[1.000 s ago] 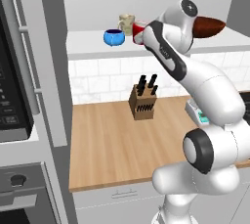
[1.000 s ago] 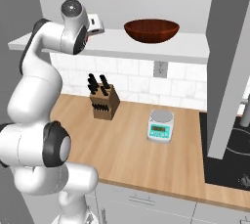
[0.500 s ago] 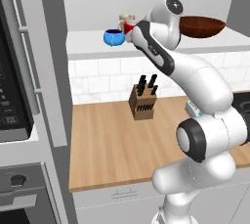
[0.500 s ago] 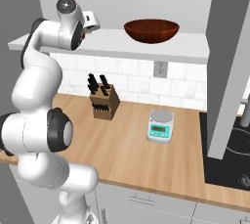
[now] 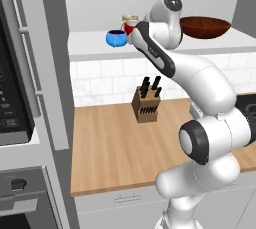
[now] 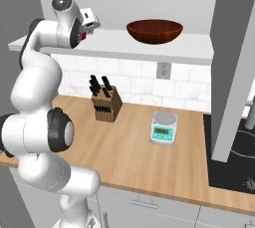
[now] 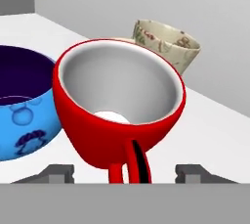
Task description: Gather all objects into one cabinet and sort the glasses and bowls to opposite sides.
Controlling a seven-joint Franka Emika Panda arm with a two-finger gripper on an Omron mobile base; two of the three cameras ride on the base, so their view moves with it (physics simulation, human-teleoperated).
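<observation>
The red mug (image 7: 119, 108) stands upright on the white cabinet shelf (image 7: 210, 125), handle towards me. My gripper (image 7: 124, 171) is open, one fingertip on each side of the handle and clear of it. The blue bowl (image 7: 22, 105) sits right next to the mug on its left, and the tan cup (image 7: 168, 47) stands just behind it. From the left base, the blue bowl (image 5: 116, 38), tan cup (image 5: 129, 21) and a sliver of the mug (image 5: 131, 29) show beside my hand. The wide brown bowl (image 5: 205, 26) (image 6: 154, 30) rests further right on the same shelf (image 6: 124, 40).
A knife block (image 5: 146, 104) (image 6: 105, 105) and a kitchen scale (image 6: 164, 128) stand on the wooden counter (image 5: 105, 148) below. The microwave (image 5: 15, 78) is at the left behind an open grey door (image 5: 42, 63). Another grey door (image 6: 231, 62) hangs at the right above the stove (image 6: 234, 157).
The jaws have opened and let go of the red mug, which now stands on the shelf by the blue bowl and tan cup. The hand shifted slightly left.
</observation>
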